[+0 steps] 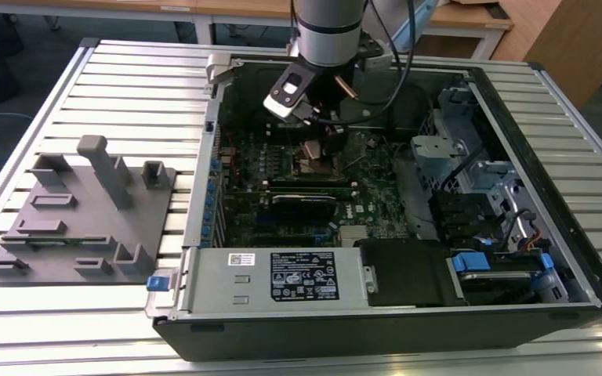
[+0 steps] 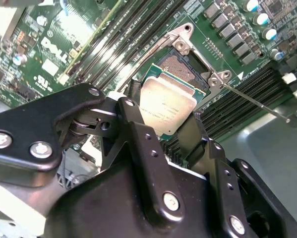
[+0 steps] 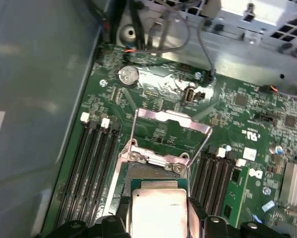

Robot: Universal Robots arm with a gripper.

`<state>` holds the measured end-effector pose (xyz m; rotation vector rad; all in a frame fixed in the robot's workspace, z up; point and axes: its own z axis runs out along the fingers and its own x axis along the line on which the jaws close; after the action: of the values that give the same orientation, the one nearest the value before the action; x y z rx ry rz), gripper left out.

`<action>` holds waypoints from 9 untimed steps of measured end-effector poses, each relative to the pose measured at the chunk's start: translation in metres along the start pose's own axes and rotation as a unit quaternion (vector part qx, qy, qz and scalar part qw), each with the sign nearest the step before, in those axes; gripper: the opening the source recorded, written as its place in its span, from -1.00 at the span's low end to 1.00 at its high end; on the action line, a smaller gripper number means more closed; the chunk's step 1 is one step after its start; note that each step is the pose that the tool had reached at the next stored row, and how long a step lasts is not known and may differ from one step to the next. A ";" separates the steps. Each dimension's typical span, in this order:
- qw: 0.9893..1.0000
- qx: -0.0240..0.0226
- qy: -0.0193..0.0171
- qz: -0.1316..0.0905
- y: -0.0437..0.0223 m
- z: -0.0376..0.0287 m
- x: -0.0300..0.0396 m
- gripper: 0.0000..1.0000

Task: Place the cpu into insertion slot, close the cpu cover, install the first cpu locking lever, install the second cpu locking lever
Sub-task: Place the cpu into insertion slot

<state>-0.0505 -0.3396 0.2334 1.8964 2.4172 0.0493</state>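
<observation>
- Silvery cpu (image 2: 168,106) pinched by its edges in the fingers (image 2: 141,144), partly over the slot (image 2: 182,64).
- Cover (image 3: 172,119) flipped up, out of the way.
- Square it to the slot, lower flat, no force.

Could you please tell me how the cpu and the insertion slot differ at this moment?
The cpu has a pale metal top; the insertion slot shows a darker pin field. The cpu is clamped in the gripper, unseated; the insertion slot lies open on the motherboard. Both are square.

Open cpu cover (image 3: 172,118) stands beside the insertion slot (image 2: 182,64).
</observation>
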 end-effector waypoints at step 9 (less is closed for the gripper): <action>1.000 0.000 0.000 0.001 0.0000 0.0001 0.0000 0.08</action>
<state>-0.0504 -0.3395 0.2333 1.8995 2.4147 0.0496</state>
